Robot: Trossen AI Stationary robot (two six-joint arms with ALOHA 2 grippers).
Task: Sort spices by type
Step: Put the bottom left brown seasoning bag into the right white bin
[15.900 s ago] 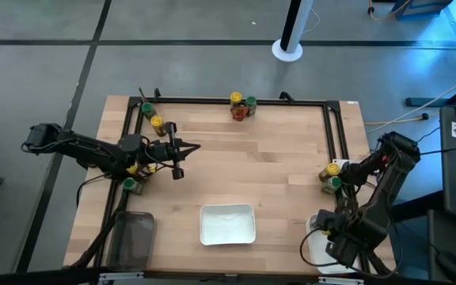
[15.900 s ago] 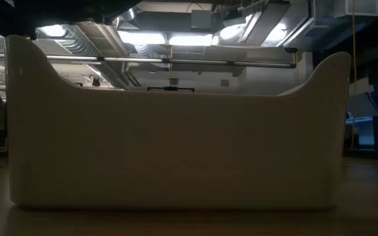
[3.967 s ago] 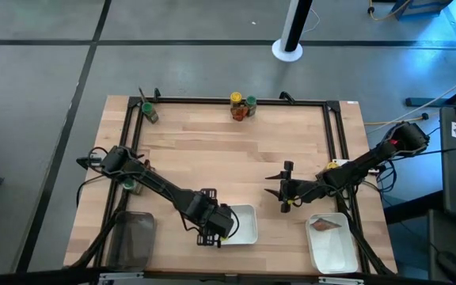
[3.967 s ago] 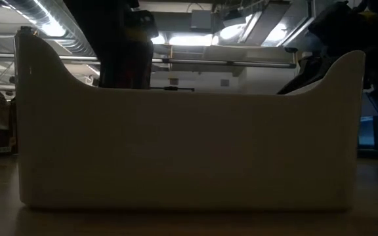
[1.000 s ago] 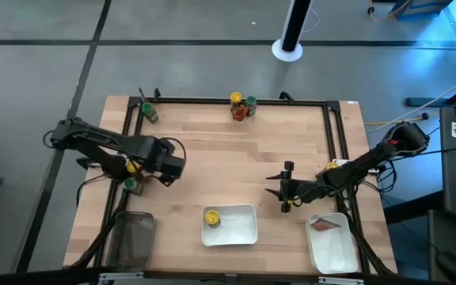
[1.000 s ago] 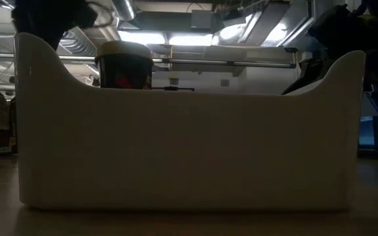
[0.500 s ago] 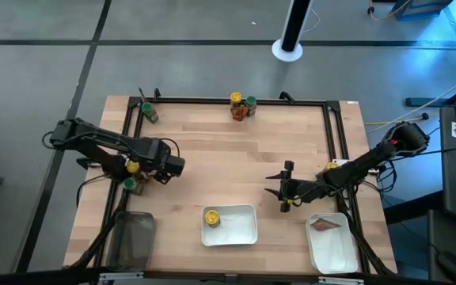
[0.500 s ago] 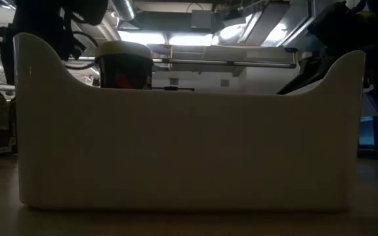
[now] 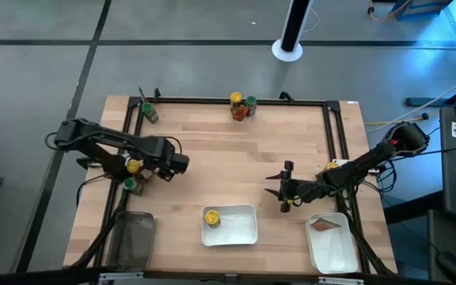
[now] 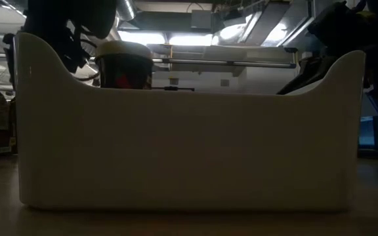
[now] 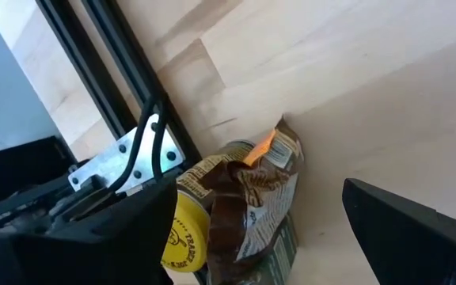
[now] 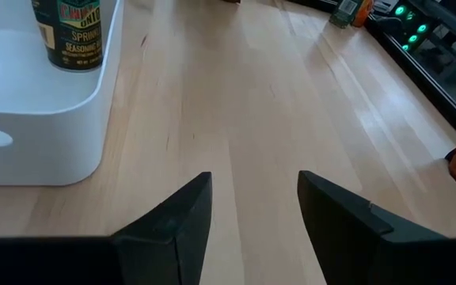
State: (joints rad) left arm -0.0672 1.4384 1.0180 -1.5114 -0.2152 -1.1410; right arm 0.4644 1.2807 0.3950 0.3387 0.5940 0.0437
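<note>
The table [image 9: 228, 166] is light wood with a black frame along its edges. Two white trays stand near its front edge: the middle tray [image 9: 240, 234] holds one jar with a yellow cap [image 9: 211, 217], standing upright in its left part; the right tray [image 9: 335, 249] holds a red-orange packet [image 9: 323, 226]. A dark bin [image 9: 129, 241] sits at the front left corner.

The left gripper [image 9: 182, 164] is above the left part of the table, beside a small group of spices at the left edge. Its fingers stand wide apart and hold nothing. In the left wrist view a yellow cap jar [image 11: 187, 237] and a crumpled packet [image 11: 252, 198] lie close together next to the frame.

The right gripper [image 9: 279, 188] is over the table between the two trays, near the right side. Its fingers are partly open with bare wood between them, and they hold nothing.

More spices stand at the back edge: a yellow cap jar [image 9: 235, 98] touching a green cap jar [image 9: 251, 102], and one green cap jar [image 9: 146, 108] at the back left corner.
</note>
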